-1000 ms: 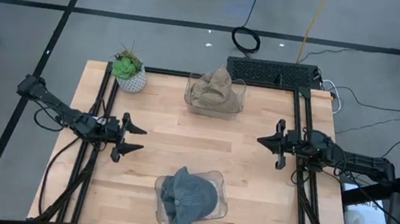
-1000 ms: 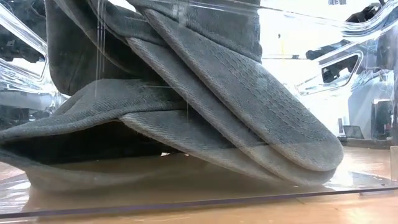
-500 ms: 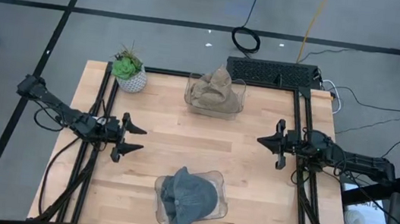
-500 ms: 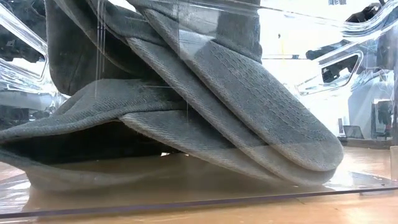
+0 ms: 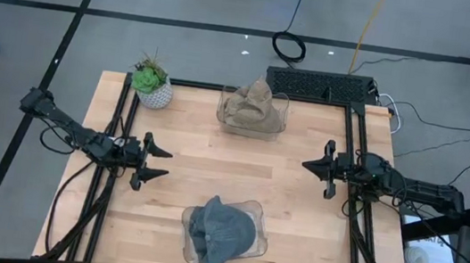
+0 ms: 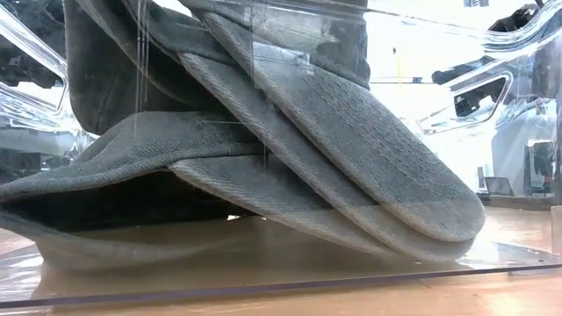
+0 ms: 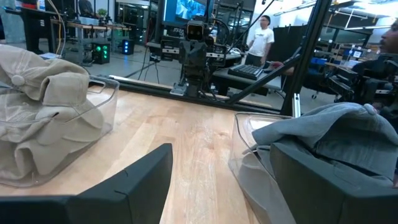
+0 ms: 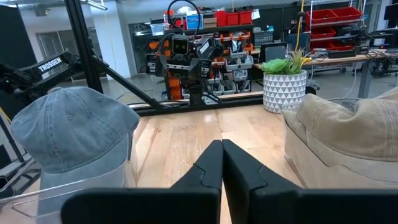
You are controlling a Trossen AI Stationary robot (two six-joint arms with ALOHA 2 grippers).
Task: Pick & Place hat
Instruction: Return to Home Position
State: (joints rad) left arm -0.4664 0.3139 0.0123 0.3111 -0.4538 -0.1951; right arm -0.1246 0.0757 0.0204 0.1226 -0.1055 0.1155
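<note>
A grey-blue hat (image 5: 221, 230) lies crumpled in a clear tray (image 5: 254, 210) near the table's near edge; it fills the low view (image 6: 263, 149), its brim resting on the tray floor. A beige hat (image 5: 253, 107) sits in a second clear tray at the far edge. My left gripper (image 5: 164, 164) hovers open at the table's left side, between the two hats (image 7: 37, 118) (image 7: 336, 134). My right gripper (image 5: 306, 165) hovers shut at the right side; its wrist view shows its fingers (image 8: 222, 149) closed together, the grey-blue hat (image 8: 68, 127) and the beige hat (image 8: 342, 140).
A small green plant in a white patterned pot (image 5: 152, 85) stands at the far left corner of the table, also seen as the pot (image 8: 285, 87) in the right wrist view. Bare wood (image 5: 239, 168) lies between the two trays and the grippers. A person (image 7: 261, 37) stands in the room beyond.
</note>
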